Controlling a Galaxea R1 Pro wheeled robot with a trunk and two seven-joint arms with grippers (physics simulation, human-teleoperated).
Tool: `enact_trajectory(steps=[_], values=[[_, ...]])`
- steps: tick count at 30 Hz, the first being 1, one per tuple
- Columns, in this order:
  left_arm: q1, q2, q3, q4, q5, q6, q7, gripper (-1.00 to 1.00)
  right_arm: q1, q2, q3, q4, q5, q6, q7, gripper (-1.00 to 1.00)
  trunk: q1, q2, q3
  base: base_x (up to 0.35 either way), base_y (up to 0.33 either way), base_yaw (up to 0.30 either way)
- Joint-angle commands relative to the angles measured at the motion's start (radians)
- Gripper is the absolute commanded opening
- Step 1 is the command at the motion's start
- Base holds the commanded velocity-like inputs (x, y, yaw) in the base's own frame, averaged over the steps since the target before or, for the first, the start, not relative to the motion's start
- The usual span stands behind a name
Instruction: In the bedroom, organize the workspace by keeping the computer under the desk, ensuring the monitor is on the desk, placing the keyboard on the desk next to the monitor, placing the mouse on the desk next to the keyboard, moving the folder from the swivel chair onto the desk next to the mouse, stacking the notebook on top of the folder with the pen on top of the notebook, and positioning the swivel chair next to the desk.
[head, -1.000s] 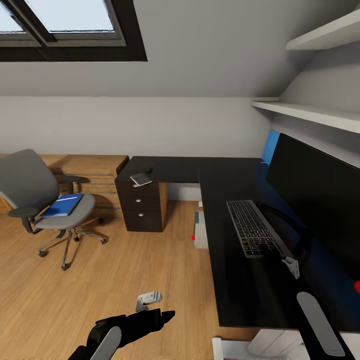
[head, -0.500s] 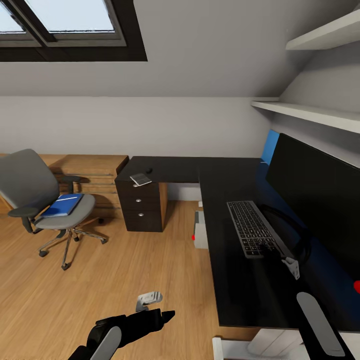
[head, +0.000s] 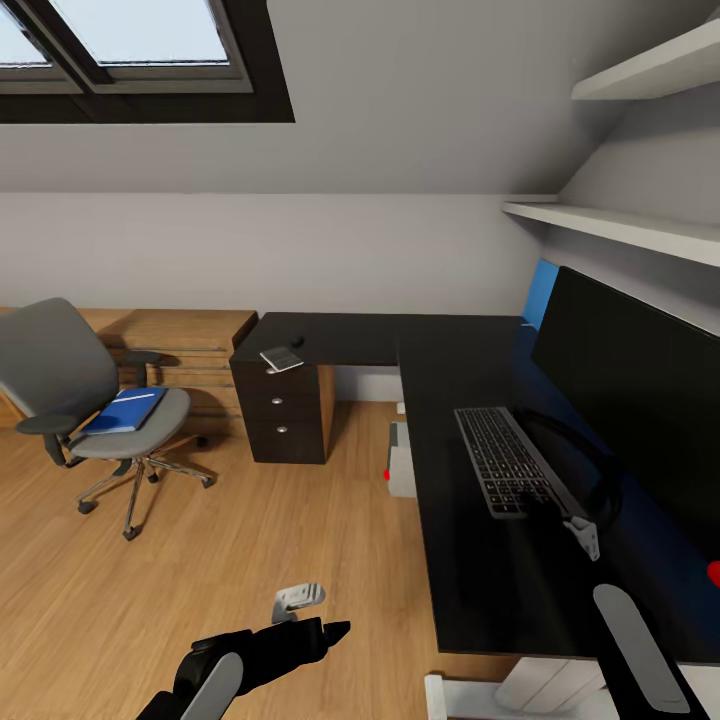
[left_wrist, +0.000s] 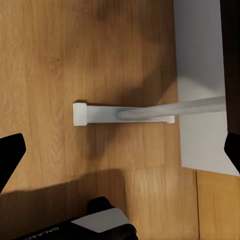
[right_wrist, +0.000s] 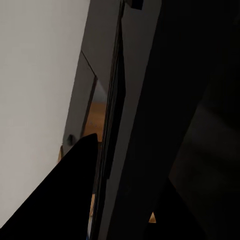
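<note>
On desk, slim black-keyed keyboard (head: 506, 461)

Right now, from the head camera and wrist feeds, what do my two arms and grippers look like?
The left arm is glossy black with a light grey oval panel; the left gripper is pale grey. In the left wrist view, black fingertips frame the edges, above a link with white lettering. The right arm shows a matching grey panel, and the right gripper is pale grey.

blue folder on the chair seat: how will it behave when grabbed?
The folder looks thin and flat, so it is probably light and may flex if pinched by one edge. It lies flush on the cushioned seat of the swivel chair, so getting a claw finger under it could be awkward. The chair stands on castors and may roll if pushed.
</note>
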Motion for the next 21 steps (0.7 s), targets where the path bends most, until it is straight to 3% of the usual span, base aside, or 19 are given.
enact_trajectory(steps=[1,21], values=[[-0.001,0.001,-0.002,-0.001,0.010,0.002,0.008,1.00,-0.001,0.000,-0.002,-0.002,-0.010,0.004,-0.010,-1.00,0.000,-0.001,-0.001,0.000,0.000,0.000],[-0.001,0.001,-0.002,-0.001,0.007,0.001,0.007,1.00,-0.001,0.010,-0.001,-0.003,-0.014,-0.022,-0.045,-1.00,0.000,-0.001,-0.001,0.004,0.003,0.000]])
